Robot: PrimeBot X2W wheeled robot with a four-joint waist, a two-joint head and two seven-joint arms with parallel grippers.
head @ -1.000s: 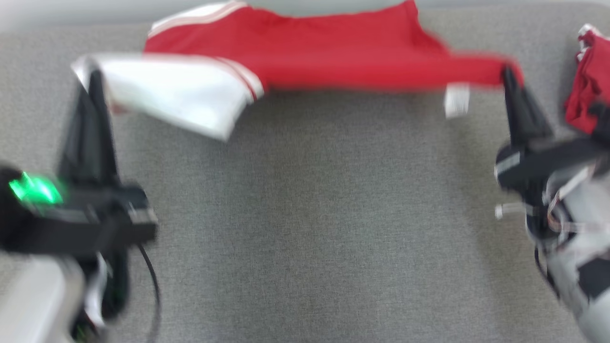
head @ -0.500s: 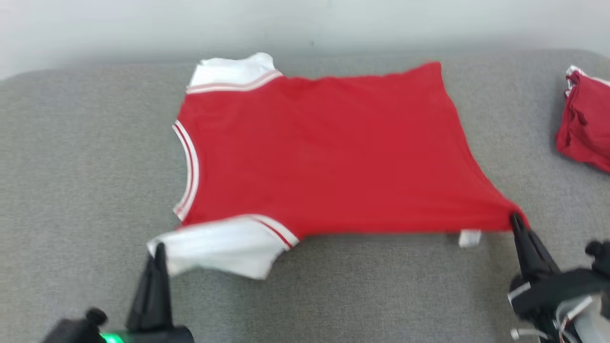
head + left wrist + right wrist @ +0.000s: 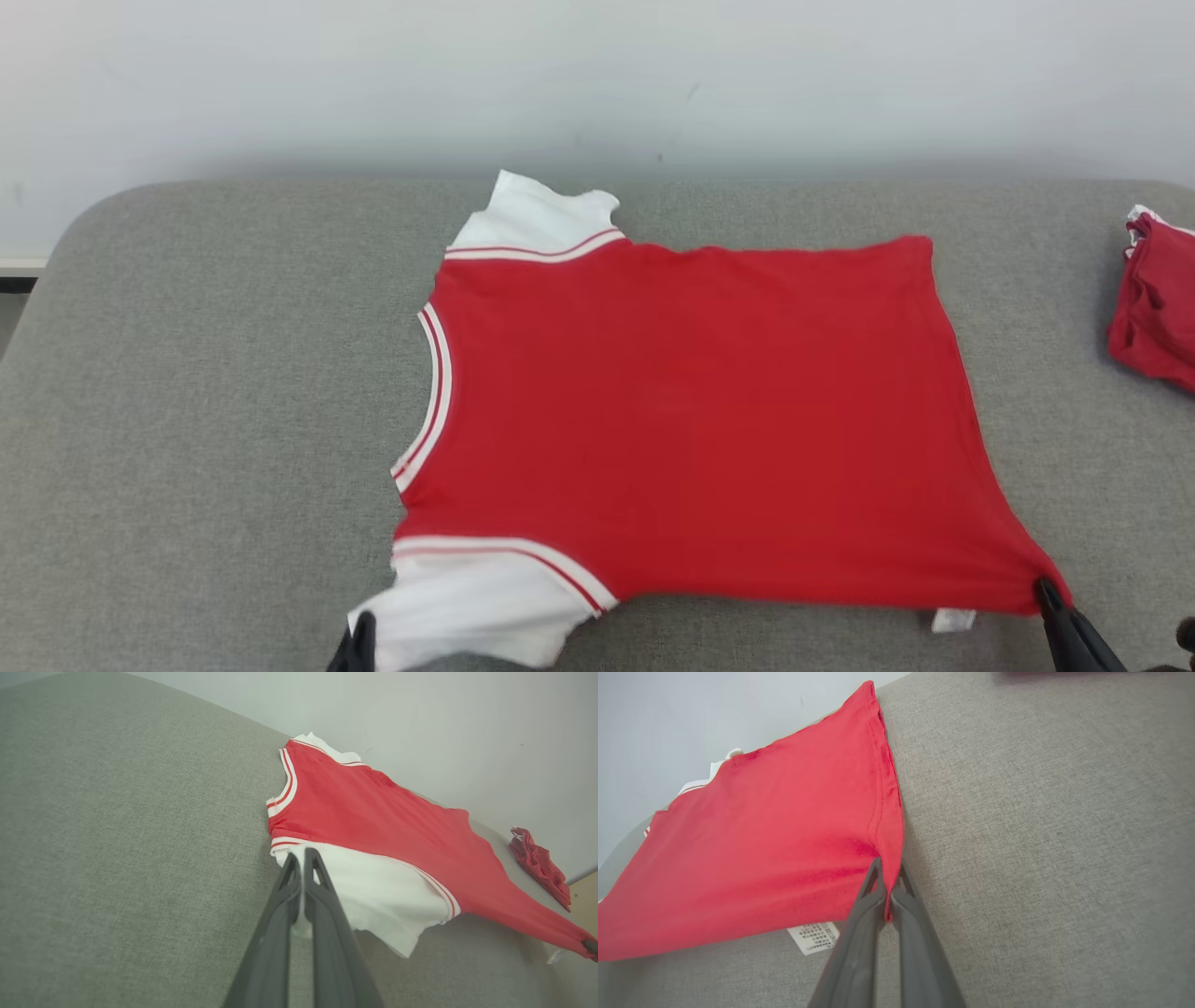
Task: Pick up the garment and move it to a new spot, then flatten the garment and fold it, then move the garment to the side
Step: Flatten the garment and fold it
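At the near edge of the grey cushion, the left gripper is found pinched closed on the white sleeve of the garment. The right gripper is clamped on the red hem corner, with the care label hanging just beside it. Both held corners are raised slightly off the cushion. The rest of the garment is laid mid-cushion, spread smooth, collar toward the cushion's left end. A second red cloth is noted at the cushion's right end, well apart.

Judged: relocation done; flattening nearly done, pending release. The fold and the move aside are not yet begun.
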